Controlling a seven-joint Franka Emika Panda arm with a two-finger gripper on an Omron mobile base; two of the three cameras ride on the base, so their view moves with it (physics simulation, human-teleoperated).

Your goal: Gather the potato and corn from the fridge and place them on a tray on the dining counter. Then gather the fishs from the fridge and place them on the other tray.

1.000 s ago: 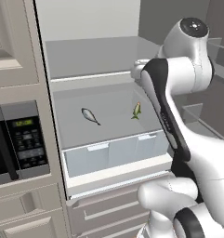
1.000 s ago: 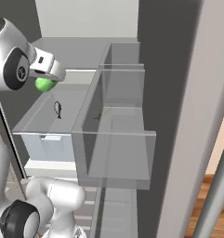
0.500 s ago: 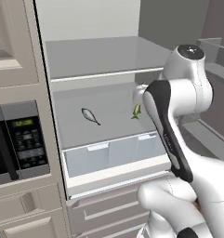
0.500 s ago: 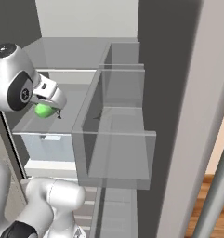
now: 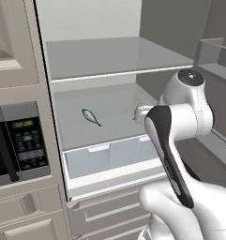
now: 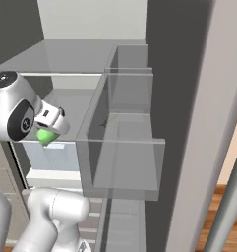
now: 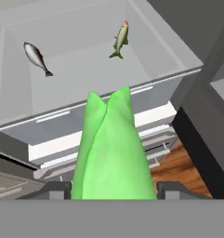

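Observation:
My gripper (image 7: 113, 188) is shut on the corn (image 7: 113, 148), a bright green cob that stands up between the fingertips. The corn (image 6: 46, 136) also peeks out under the hand in the right base view, in front of the open fridge (image 5: 119, 56). Two fishs lie on the fridge's lower shelf beyond the corn: a grey one (image 7: 36, 56) to the left and a greenish one (image 7: 120, 39) further back. The grey fish (image 5: 90, 116) also shows in the left base view. The potato, both trays and the dining counter are out of view.
A clear drawer (image 5: 109, 154) sits under the fish shelf. The microwave (image 5: 16, 140) stands left of the fridge. The open fridge door with its clear bins (image 6: 125, 147) and silver bar handle (image 6: 228, 197) is on the right.
The hand has come down from the upper shelf level to the lower shelf level and drawn back from the fridge, with the corn still in it. The fishs have not moved.

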